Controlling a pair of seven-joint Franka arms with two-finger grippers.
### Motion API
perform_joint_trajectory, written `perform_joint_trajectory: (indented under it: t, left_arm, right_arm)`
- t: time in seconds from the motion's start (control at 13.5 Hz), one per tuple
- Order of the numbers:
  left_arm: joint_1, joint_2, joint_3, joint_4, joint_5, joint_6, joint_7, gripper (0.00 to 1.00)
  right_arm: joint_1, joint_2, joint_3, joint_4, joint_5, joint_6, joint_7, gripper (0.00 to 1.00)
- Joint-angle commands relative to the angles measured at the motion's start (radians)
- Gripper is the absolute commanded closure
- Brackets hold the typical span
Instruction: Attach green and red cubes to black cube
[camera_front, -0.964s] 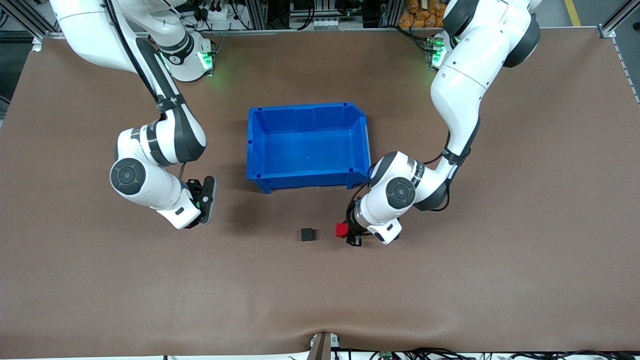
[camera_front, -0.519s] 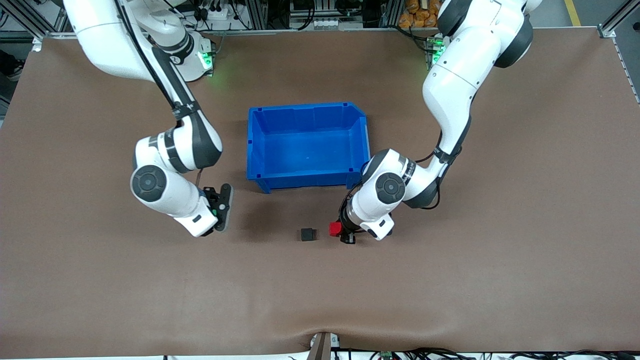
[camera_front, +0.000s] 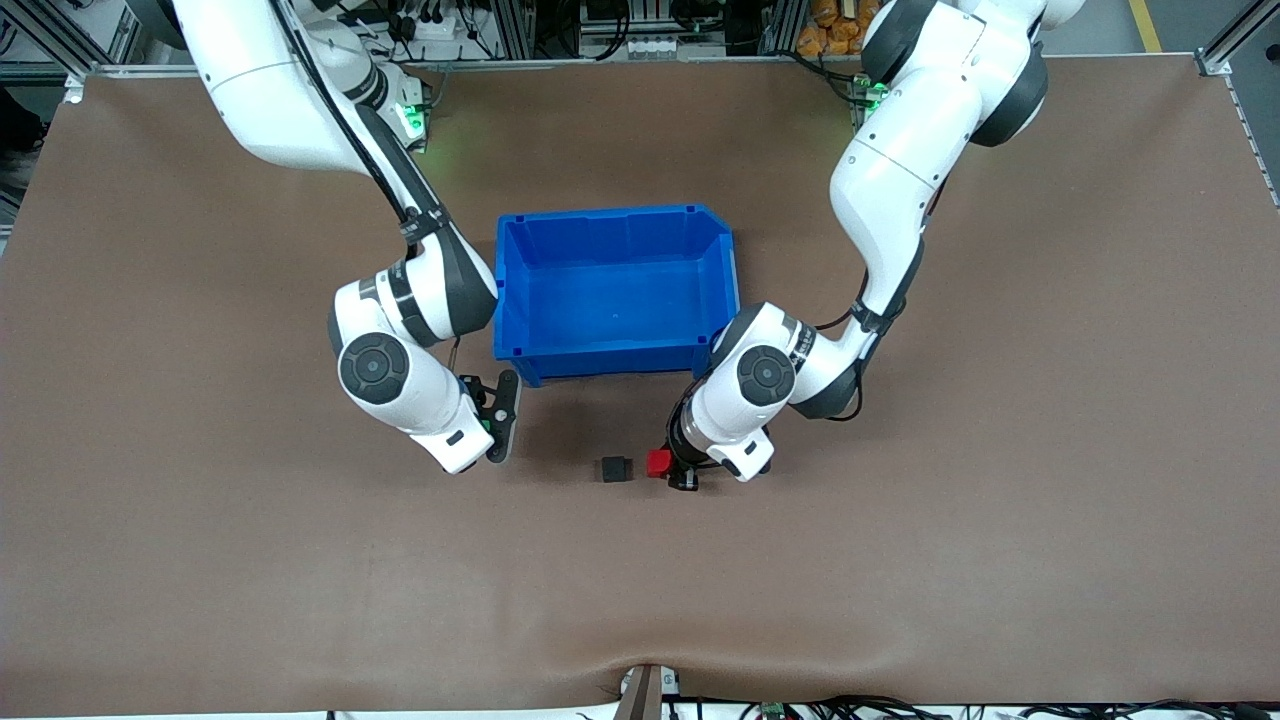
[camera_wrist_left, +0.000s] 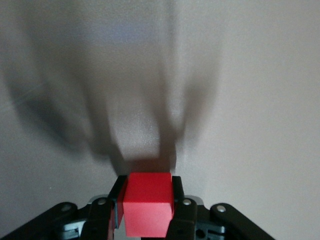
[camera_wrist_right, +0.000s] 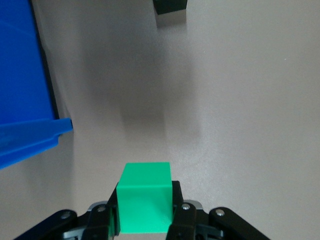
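Both rigid, probably light cubes look best pinched on opposite flat faces, as now: the left gripper clamps the red cube just beside the black cube, the right gripper clamps the green cube near it.

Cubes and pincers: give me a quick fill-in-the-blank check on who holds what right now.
1. The left pincer is shut on the ____ cube.
2. The right pincer is shut on the ____ cube.
3. The black cube rests on the ____.
4. The blue bin holds ____ cubes.

Missing words: red; green; table; no
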Motion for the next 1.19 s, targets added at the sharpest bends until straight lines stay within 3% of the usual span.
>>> perform_joint_trajectory:
  t: [0.0, 1.11]
  left_arm:
    - [-0.036, 0.031, 0.031, 0.040, -0.018, 0.003, -0.017, 1.00]
    - [-0.070, 0.064, 0.047, 0.092, -0.061, 0.001, -0.043, 1.00]
  right_arm:
    - [0.021, 0.034, -0.007, 0.055, -0.009, -0.011, 0.056, 1.00]
    - [0.018, 0.094, -0.010, 0.130, -0.014, -0.010, 0.073, 1.00]
